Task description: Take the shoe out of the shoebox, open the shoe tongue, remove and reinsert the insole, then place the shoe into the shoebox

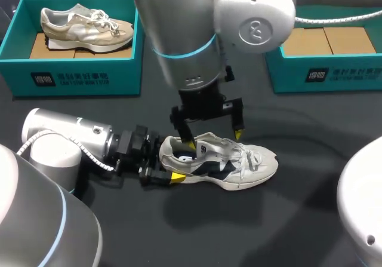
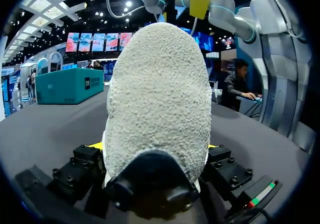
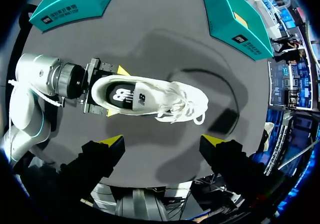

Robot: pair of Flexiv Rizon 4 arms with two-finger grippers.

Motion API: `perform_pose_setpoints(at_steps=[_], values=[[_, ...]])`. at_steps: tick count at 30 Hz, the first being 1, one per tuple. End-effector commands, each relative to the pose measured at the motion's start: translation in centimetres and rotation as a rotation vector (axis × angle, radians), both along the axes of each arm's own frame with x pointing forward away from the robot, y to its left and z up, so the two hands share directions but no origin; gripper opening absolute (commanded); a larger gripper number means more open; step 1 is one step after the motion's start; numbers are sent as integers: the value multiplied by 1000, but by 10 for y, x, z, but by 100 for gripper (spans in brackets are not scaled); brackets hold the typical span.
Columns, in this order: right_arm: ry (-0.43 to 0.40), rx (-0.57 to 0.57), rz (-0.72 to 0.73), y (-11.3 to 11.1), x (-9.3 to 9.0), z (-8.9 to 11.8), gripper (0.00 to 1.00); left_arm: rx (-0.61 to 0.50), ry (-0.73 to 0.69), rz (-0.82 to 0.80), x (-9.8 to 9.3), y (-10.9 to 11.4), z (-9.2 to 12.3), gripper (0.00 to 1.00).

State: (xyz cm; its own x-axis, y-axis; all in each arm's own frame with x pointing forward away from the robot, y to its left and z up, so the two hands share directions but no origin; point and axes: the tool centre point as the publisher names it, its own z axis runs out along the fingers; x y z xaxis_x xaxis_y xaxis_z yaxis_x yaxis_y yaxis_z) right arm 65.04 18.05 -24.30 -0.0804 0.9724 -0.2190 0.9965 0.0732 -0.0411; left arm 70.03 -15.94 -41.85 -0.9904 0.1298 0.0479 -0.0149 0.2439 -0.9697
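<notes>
In the head view we are counting two teal boxes and two shoes: the left shoebox (image 1: 77,79) is holding a beige sneaker (image 1: 86,28), the right shoebox (image 1: 334,73) is standing apart, and a white sneaker (image 1: 227,159) is sitting upright on the table (image 1: 310,219), outside both. Our left gripper (image 1: 169,164) is clamping its heel; our right gripper (image 1: 214,138) is hanging spread over its collar. In the left wrist view the heel is filling the gap between both fingers. In the right wrist view two yellow tips are standing wide apart above the one sneaker

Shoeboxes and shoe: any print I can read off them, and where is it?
Front of left shoebox: white logo block and characters, too small to read.
Front of right shoebox: same print, too small to read.
Inside the shoe, on its insole: white logo mark, no legible words.
</notes>
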Motion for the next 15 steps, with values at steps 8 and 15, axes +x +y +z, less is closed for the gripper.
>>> perform_pose_setpoints(at_steps=[8, 15], values=[[-14, -114, -59, 13, 12, -30, 100, 0, 0, 1, 1, -3, -3, 0], [-25, -142, -79, 17, 17, -43, 100, 0, 0, 1, 1, -3, -3, 0]])
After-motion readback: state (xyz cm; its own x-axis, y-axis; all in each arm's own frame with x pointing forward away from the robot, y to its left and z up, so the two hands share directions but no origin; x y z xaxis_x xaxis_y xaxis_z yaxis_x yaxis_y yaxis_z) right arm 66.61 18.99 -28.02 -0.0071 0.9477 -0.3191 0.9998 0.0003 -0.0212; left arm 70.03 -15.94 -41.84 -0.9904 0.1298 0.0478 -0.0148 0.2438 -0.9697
